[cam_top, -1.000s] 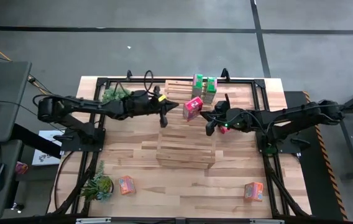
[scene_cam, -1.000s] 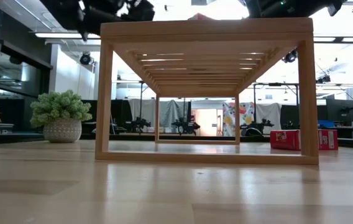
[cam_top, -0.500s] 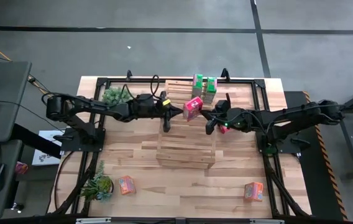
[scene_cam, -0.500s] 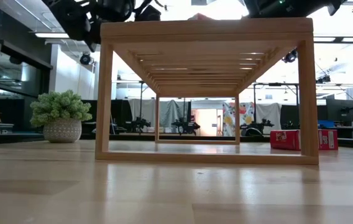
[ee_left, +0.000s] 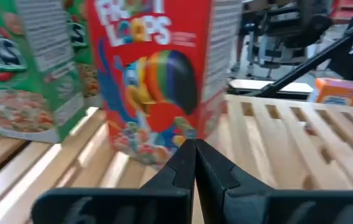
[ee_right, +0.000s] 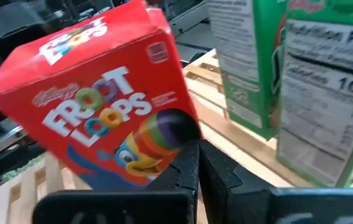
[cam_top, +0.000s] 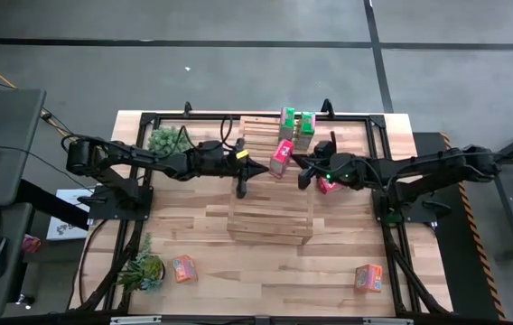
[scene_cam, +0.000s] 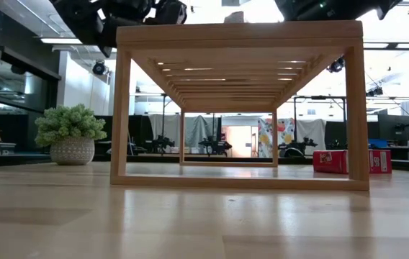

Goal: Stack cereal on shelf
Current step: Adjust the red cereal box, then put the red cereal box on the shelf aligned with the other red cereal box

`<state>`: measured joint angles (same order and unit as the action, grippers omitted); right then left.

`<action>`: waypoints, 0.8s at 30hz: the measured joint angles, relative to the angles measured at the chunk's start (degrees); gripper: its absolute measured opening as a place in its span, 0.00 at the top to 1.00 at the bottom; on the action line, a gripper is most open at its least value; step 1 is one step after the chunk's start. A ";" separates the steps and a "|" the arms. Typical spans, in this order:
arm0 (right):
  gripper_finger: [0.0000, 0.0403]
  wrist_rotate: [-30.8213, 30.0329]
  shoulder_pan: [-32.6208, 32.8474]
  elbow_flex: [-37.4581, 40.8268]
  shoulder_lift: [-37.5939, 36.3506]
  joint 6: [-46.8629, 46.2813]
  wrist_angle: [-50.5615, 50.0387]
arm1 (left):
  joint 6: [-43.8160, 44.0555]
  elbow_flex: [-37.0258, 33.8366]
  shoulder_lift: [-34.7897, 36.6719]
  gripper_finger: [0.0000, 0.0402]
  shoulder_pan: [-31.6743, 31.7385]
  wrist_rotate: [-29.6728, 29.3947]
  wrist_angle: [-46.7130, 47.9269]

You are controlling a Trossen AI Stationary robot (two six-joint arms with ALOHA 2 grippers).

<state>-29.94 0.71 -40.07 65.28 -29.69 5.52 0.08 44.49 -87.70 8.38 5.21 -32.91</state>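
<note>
One red cereal box (cam_top: 280,157) tilted atop shelf (cam_top: 270,217), beside two green boxes (cam_top: 297,127); left gripper (cam_top: 255,165) and right gripper (cam_top: 299,163) flanking it, both sets of fingers closed, empty.

Two slim black arms with rounded joints and looping black cables; the left arm (cam_top: 148,161) carries a yellow mark near its wrist, the right arm (cam_top: 419,167) a green light.
</note>
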 joint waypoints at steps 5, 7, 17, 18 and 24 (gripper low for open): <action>1.00 0.66 -1.06 0.00 0.00 -0.02 0.50 | 0.30 0.00 0.00 1.00 -0.83 0.68 -0.02; 1.00 1.06 -1.11 0.00 0.00 0.04 0.76 | 0.31 0.00 0.00 1.00 -1.17 0.68 -0.02; 1.00 1.68 -1.11 0.00 0.02 0.21 2.05 | -0.14 0.00 0.00 1.00 -1.83 0.73 -1.25; 1.00 2.16 -1.11 0.00 0.00 0.67 2.04 | -0.45 0.00 0.28 1.00 -1.81 1.30 -0.95; 1.00 8.71 -1.03 -0.02 -4.43 0.97 -5.96 | -2.57 -0.04 7.60 1.00 -1.81 3.53 7.03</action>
<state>-21.23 -0.33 -40.10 60.85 -28.72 -0.44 -2.49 44.45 -80.10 6.57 8.74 -25.87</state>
